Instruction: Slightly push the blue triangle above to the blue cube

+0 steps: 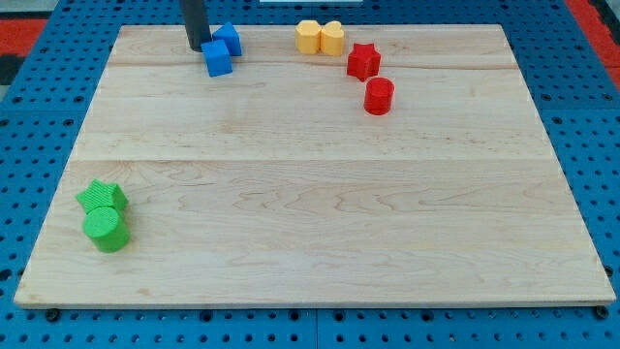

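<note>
Two blue blocks sit touching near the board's top left. The upper one [229,38] looks like the blue triangle; the lower one [217,59] looks like the blue cube. My tip [197,47] is at the lower end of the dark rod, just left of both blocks and close against them, at about the level where they meet. I cannot tell whether it touches them.
A yellow pair [321,37] sits at the top middle. A red star [362,60] and a red cylinder [378,96] lie right of it. A green star [102,196] and a green cylinder [106,229] sit at the lower left. The wooden board [310,194] lies on a blue surface.
</note>
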You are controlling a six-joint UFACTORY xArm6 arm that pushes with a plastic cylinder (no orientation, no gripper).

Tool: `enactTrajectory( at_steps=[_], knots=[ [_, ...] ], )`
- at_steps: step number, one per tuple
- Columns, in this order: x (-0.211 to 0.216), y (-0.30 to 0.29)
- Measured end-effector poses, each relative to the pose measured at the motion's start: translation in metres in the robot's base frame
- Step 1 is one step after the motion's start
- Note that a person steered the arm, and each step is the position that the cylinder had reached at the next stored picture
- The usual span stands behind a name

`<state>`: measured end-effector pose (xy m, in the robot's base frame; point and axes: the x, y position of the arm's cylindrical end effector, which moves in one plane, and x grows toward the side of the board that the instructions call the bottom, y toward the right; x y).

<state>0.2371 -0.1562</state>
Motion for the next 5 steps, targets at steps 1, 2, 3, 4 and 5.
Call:
enactTrajectory(
  at_steps=[1, 2, 3, 4, 5],
  knots=[
    [0.013, 0.007],
    [0.04, 0.011],
    [0.047, -0.003],
    [0.011, -0.061],
    [-0.04, -0.056]
  ],
)
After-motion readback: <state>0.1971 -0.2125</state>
